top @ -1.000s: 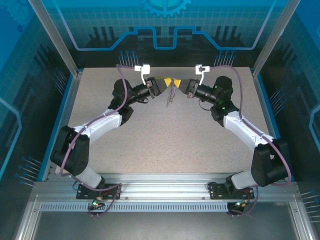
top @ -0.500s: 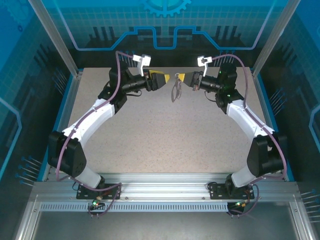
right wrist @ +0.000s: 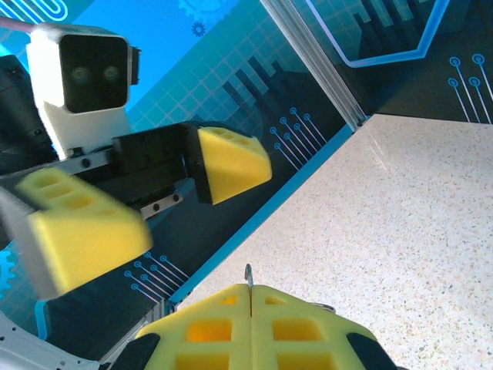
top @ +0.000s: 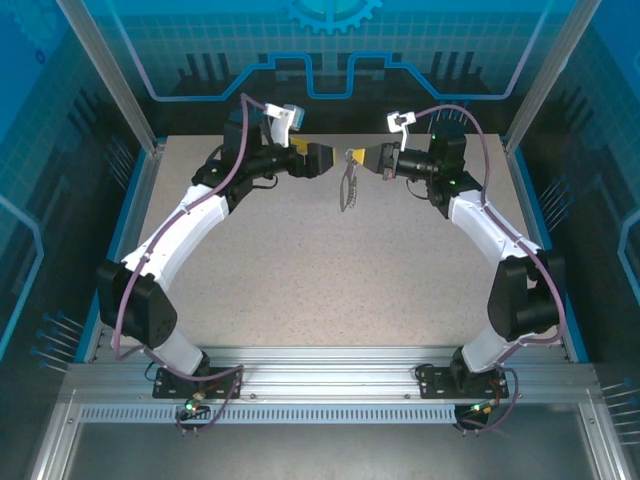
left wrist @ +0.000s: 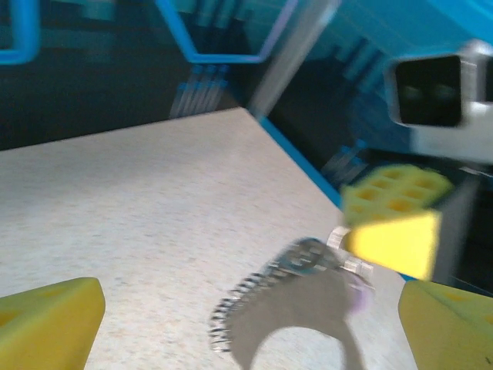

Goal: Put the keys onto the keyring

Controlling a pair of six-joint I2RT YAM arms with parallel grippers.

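The keyring, a dark grey loop with a beaded chain, hangs above the far middle of the table. My right gripper is shut on its top end. In the right wrist view a thin metal tip pokes out between the closed yellow fingers of the right gripper. The left wrist view, blurred, shows the keyring and the key's pale lilac head beside it. My left gripper is open just left of the ring, not touching it. Its fingers stand wide apart.
The speckled table lies below both grippers. Blue enclosure walls and aluminium posts stand close behind the arms. The table's blue edge runs near the right gripper.
The two grippers, joined at the keyring a second ago, have parted. The left one opened and drew back left; both arms shifted slightly toward the back wall, the ring staying with the right.
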